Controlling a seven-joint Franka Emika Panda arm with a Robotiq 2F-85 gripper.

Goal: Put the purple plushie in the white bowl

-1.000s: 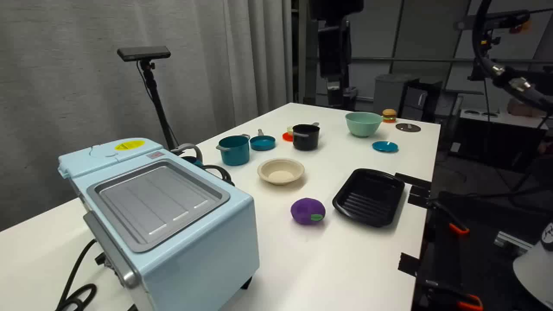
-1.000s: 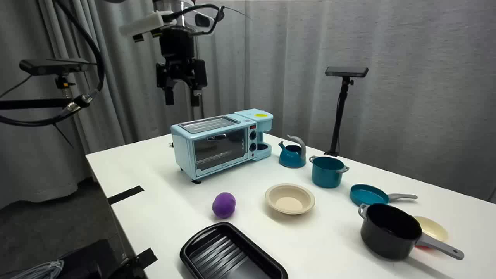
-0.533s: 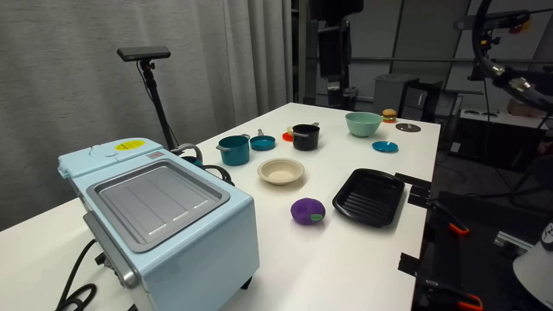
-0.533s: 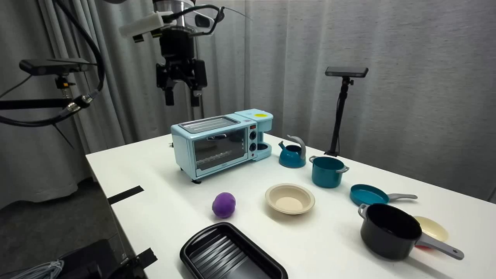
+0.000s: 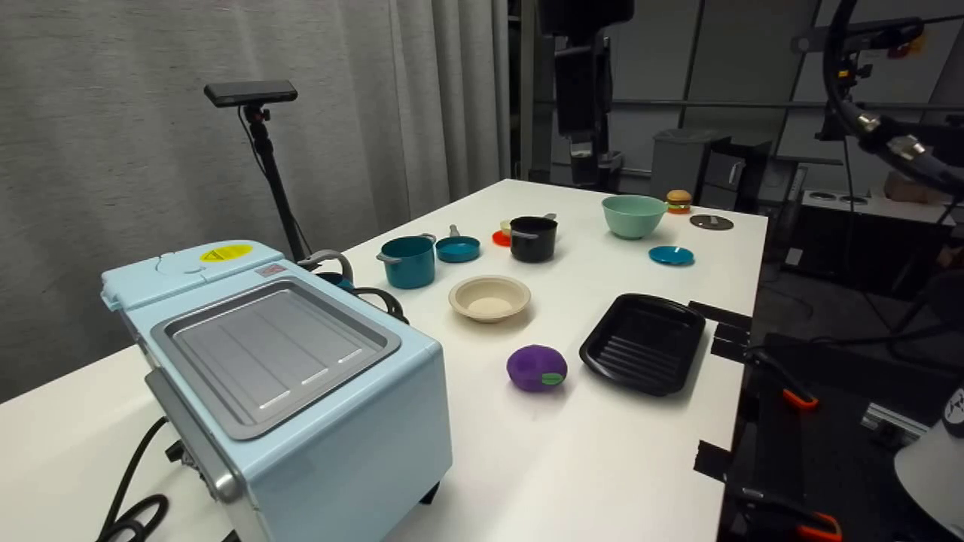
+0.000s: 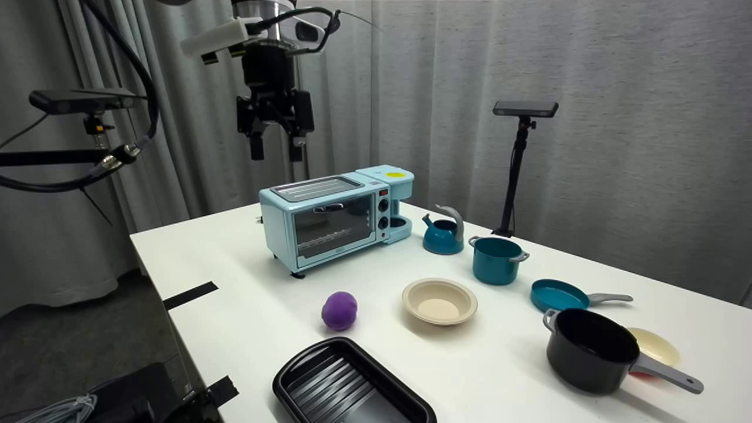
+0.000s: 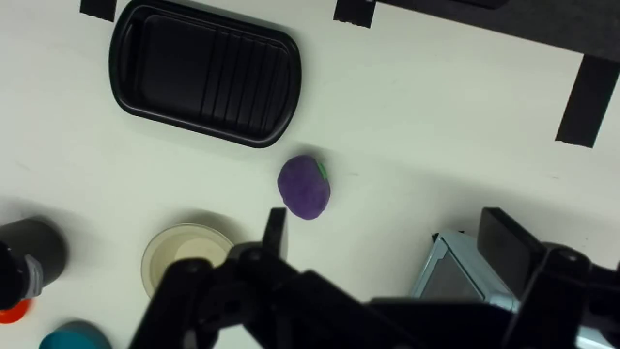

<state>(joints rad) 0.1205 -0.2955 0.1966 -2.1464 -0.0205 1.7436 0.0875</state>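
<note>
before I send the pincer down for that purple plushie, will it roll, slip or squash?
The purple plushie may well roll if bumped: it is rounded and lies on a flat table. Its dull, slightly lumpy surface suggests it would squash a little and probably not slip. Being smaller than the white bowl, it is likely light.

I am standing, it seems, in a robotics laboratory: a robot arm [image 6: 267, 64] hangs above a white table [image 6: 235, 346] marked with black tape [image 6: 191, 295], and a camera [image 6: 526, 109] on a pole [image 6: 513, 176] stands before a grey curtain [image 6: 634, 176].
</note>
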